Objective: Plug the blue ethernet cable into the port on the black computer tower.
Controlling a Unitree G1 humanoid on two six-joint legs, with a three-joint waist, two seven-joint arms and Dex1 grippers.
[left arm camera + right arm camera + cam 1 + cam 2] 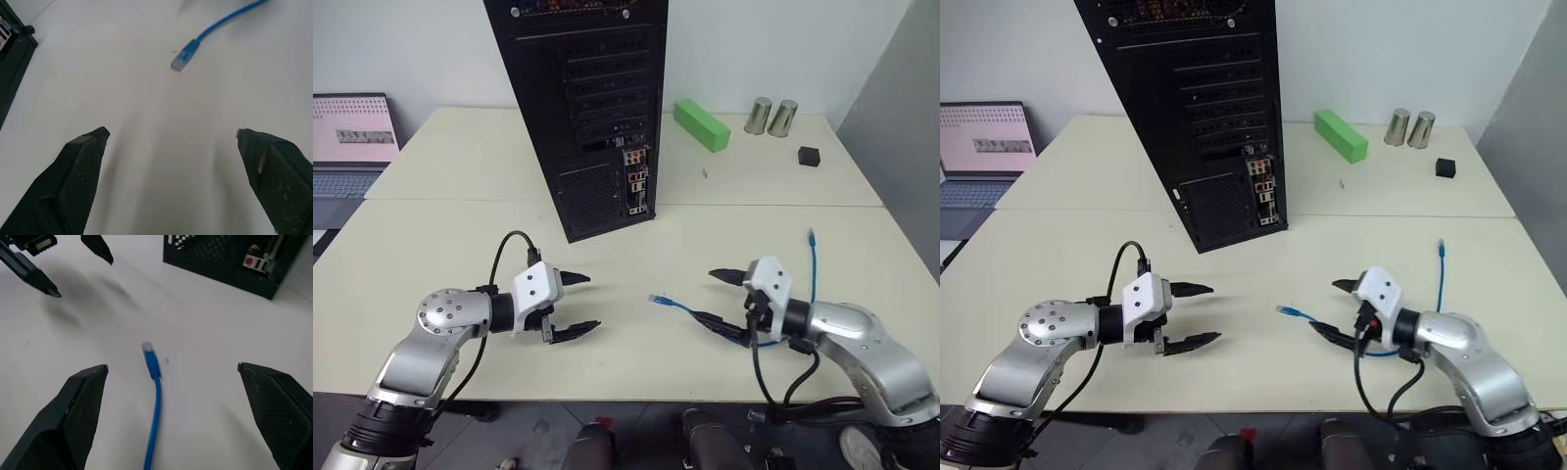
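The black computer tower (pixel 597 108) stands upright at the back centre of the table, rear panel facing me. The port sits in the narrow connector strip (pixel 636 182) low on that panel. The blue ethernet cable (pixel 677 306) lies on the table. One plug (pixel 657 298) points toward my left gripper, and the other end (pixel 812 237) lies at the right. My right gripper (pixel 713 296) is open, with the cable (pixel 152 369) running between its fingers, not clamped. My left gripper (pixel 585 304) is open and empty, facing the plug (pixel 182 59) from a short distance.
A green block (pixel 702 125), two metal cups (pixel 771 117) and a small black cube (pixel 809 156) sit at the back right. A laptop (pixel 352 142) stands open at the far left. Bare tabletop (pixel 636 250) lies between the grippers and the tower.
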